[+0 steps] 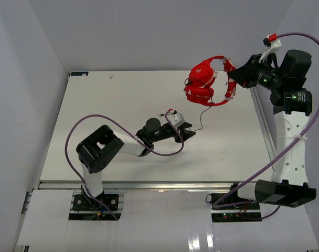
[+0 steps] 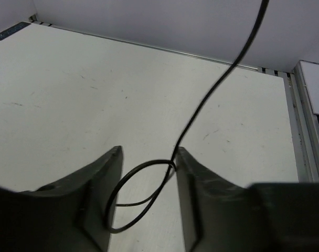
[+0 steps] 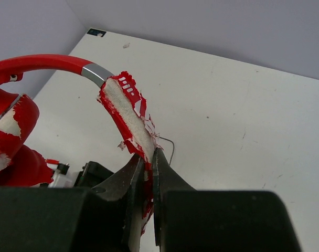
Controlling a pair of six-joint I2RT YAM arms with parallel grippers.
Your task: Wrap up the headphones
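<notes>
The red headphones (image 1: 204, 81) hang in the air over the table's far right. My right gripper (image 1: 233, 79) is shut on the headband's peeling white-padded part (image 3: 125, 110); the ear cups (image 3: 12, 142) hang to the left. The thin black cord (image 1: 203, 111) drops from the headphones to my left gripper. My left gripper (image 1: 187, 131) hangs above the table, open, and a loop of the cord (image 2: 141, 184) lies between its fingers (image 2: 109, 178), touching the right one. In the right wrist view the jaws (image 3: 148, 157) pinch the headband.
The white table (image 1: 96, 105) has a metal rail (image 1: 260, 123) along its right edge and white walls on three sides. Purple robot cables (image 1: 165, 153) loop beside the left arm and along the right arm. The left arm's wrist (image 3: 91, 173) shows below the headphones.
</notes>
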